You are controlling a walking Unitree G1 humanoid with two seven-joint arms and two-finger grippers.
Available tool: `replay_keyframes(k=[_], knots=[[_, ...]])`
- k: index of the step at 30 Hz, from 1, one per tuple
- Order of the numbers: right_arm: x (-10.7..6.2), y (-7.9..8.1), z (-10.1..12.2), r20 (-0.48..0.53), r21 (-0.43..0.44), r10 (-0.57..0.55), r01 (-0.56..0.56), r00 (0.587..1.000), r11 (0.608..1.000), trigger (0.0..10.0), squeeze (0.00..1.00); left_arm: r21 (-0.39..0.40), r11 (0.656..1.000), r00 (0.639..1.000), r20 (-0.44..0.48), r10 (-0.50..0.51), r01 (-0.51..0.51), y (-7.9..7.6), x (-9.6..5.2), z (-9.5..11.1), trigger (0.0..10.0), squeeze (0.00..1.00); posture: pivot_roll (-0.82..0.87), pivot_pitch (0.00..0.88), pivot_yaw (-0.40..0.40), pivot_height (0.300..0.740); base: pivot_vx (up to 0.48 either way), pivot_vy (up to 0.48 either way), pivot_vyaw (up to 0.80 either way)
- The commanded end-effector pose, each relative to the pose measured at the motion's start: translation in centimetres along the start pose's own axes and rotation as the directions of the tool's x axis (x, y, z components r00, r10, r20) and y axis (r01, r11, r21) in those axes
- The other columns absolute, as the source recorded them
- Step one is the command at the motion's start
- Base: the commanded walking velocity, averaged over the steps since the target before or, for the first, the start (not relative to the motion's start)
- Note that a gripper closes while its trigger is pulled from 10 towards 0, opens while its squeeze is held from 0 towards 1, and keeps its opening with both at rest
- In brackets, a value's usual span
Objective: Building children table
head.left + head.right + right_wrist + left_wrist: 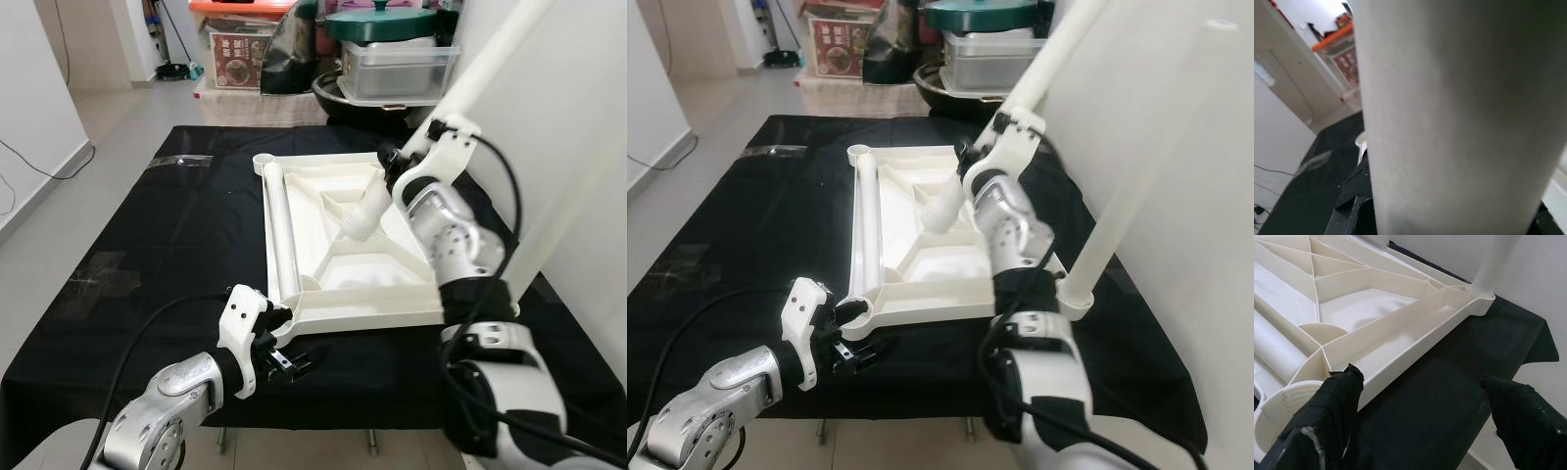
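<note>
Left eye view is showing the tabletop [343,240], a white ribbed plastic panel lying upside down on the black cloth [176,255] that is covering the work surface. One leg [1136,176] is already standing in the near right corner socket, rising steeply out of frame. A second leg [281,230] is lying loose inside the panel along its left edge. A third leg [470,88] is slanting down from the upper right, its lower end hovering over the middle ribs rather than sitting in a socket.

The right gripper [397,176] is clamping this slanting leg; the right wrist view is looking straight along the white tube with black fingers [1352,196] closed against it. The left gripper [1425,421] is waiting at the near left corner with its fingers spread apart and holding nothing, one finger just beside the empty round socket [1278,416].

By my judgement the build is roughly a quarter done: one leg seated, three sockets left to fill, then turning the table upright.

The slanting leg's upper end is being cut off by the frame. The far right corner is being hidden behind the right arm, and a fourth leg cannot be made out.
</note>
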State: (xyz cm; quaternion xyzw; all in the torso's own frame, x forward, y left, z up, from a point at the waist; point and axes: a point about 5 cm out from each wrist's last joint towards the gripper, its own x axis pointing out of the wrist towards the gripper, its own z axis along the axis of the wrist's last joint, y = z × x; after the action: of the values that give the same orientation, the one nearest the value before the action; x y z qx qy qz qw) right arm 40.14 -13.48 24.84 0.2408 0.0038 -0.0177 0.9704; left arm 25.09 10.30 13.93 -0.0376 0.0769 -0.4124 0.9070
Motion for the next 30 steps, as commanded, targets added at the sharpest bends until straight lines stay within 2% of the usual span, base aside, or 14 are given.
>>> replay_keyframes(k=[1,6,19,20,22,23,24,25,26,27,28,29,30], knots=[[0.0,0.0,-0.1,0.02,-0.021,-0.049,0.05,0.999,0.999,0.0,0.0,0.005,1.0,1.0,-0.029,-0.003,0.004,0.0,0.1,-0.4,10.0,0.0,0.08,0.0,-0.04,0.74,0.0,0.0,0.0],[0.1,0.1,-1.1,-0.011,-0.023,-0.078,0.078,0.997,0.997,0.0,0.0,0.024,1.0,0.999,-0.035,0.004,-0.003,0.3,0.1,-0.4,10.0,0.0,0.08,0.0,-0.041,0.74,0.0,0.0,0.0],[0.0,0.8,-1.5,-0.023,-0.017,-0.067,0.067,0.997,0.998,0.0,0.0,0.029,1.0,0.999,-0.037,0.003,-0.002,0.2,0.2,-0.4,10.0,0.0,0.08,0.0,-0.039,0.74,0.0,0.0,0.0],[0.0,0.9,-1.5,-0.024,-0.015,-0.061,0.06,0.998,0.998,0.0,0.0,0.029,1.0,0.999,-0.037,0.003,-0.002,0.2,0.2,-0.4,10.0,0.0,0.08,0.0,-0.039,0.74,0.0,0.0,0.0],[-0.1,2.3,-1.7,-0.028,0.015,0.082,-0.082,0.996,0.997,0.0,0.0,0.028,1.0,0.999,-0.034,0.002,-0.001,0.2,0.2,-0.3,10.0,0.0,0.08,0.0,-0.037,0.74,0.0,0.0,0.0],[-0.1,2.3,-1.7,-0.028,0.015,0.082,-0.082,0.996,0.997,0.0,0.0,0.028,1.0,0.999,-0.034,0.002,-0.001,0.2,0.2,-0.3,10.0,0.0,0.08,0.0,-0.037,0.74,0.0,0.0,0.0],[-0.6,3.8,-1.7,-0.023,-0.004,0.24,-0.24,0.97,0.971,0.0,0.0,0.029,1.0,0.999,-0.034,-0.001,0.002,0.2,0.1,-0.3,10.0,0.0,0.08,0.0,-0.036,0.74,0.0,0.0,0.0],[-0.6,3.8,-1.7,-0.023,-0.004,0.24,-0.24,0.97,0.971,0.0,0.0,0.029,1.0,0.999,-0.034,-0.001,0.002,0.2,0.1,-0.3,10.0,0.0,0.08,0.0,-0.036,0.74,0.0,0.0,0.0],[-1.3,5.3,-1.9,-0.035,-0.015,0.41,-0.411,0.911,0.912,0.0,0.0,0.033,0.999,1.0,-0.031,-0.006,0.007,0.3,0.0,-0.1,10.0,0.0,0.08,0.0,-0.034,0.74,0.0,0.0,0.0],[-1.3,5.3,-1.9,-0.035,-0.015,0.41,-0.411,0.911,0.912,0.0,0.0,0.033,0.999,1.0,-0.031,-0.006,0.007,0.3,0.0,-0.1,10.0,0.0,0.08,0.0,-0.034,0.74,0.0,0.0,0.0],[-2.2,6.5,-2.0,-0.051,-0.026,0.545,-0.547,0.837,0.837,0.0,0.0,0.037,0.999,1.0,-0.026,-0.012,0.013,0.4,-0.2,0.2,10.0,0.0,0.07,0.0,-0.033,0.74,0.0,0.0,0.0],[-2.2,6.5,-2.0,-0.051,-0.026,0.545,-0.547,0.837,0.837,0.0,0.0,0.037,0.999,1.0,-0.026,-0.012,0.013,0.4,-0.2,0.2,10.0,0.0,0.07,0.0,-0.033,0.74,0.0,0.0,0.0],[-3.3,7.2,-2.0,-0.054,-0.039,0.664,-0.666,0.746,0.745,0.0,0.0,0.043,0.999,1.0,-0.018,-0.017,0.017,0.6,-0.4,0.7,10.0,0.0,0.08,0.0,-0.037,0.74,0.0,0.0,0.0]])
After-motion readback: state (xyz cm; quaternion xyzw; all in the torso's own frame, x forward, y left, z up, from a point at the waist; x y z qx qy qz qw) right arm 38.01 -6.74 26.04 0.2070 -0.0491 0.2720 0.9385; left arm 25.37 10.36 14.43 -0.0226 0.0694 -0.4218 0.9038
